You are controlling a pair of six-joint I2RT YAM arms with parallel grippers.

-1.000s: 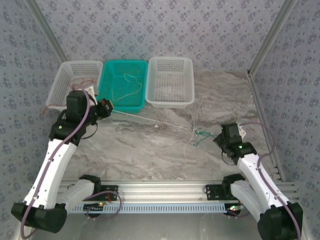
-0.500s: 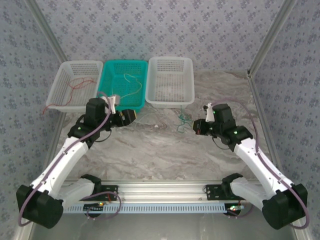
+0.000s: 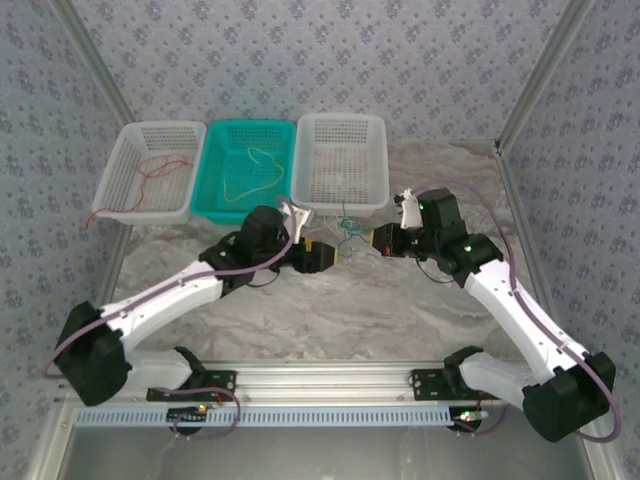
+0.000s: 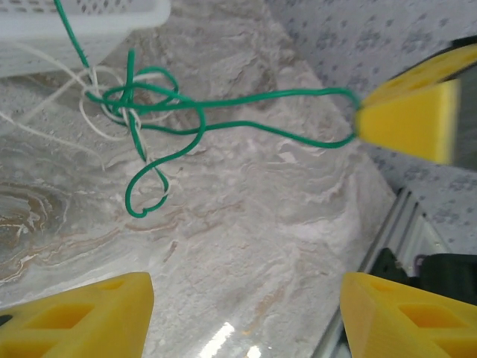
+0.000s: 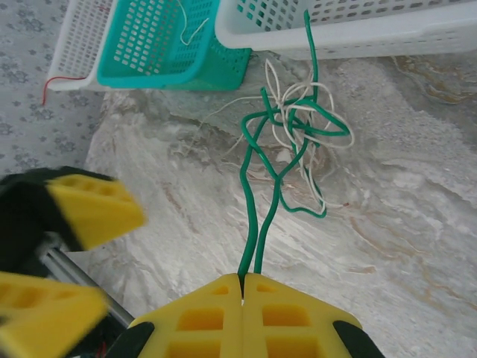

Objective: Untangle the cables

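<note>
The tangle lies on the marble-patterned bench [image 3: 300, 310], just in front of the right white basket [image 3: 342, 165], between the two arms. It is made of one green cable [image 3: 347, 230] and thin whitish cable [image 5: 298, 112] wound through its loops (whether the whitish part is one strand or several cannot be told). One end of the green cable rises against that basket's front wall, so the basket crowds the knot from behind.

The right gripper [image 5: 244, 287] has its jaws pressed together on a doubled stretch of the green cable, which runs from the yellow fingertips straight up to the knot. The left gripper [image 4: 246, 287] faces it from the other side, jaws wide and holding nothing, with the knot lying on the bench beyond them. In the left wrist view the right arm's yellow finger pinches the far bend of the green loop.

There are three baskets in a row along the back: a left white basket [image 3: 150, 170], a teal basket [image 3: 248, 170] and the right white one. The left one holds one red cable [image 3: 152, 172], whose end trails over its outer side. The teal one holds one pale cable [image 3: 250, 175].
</note>
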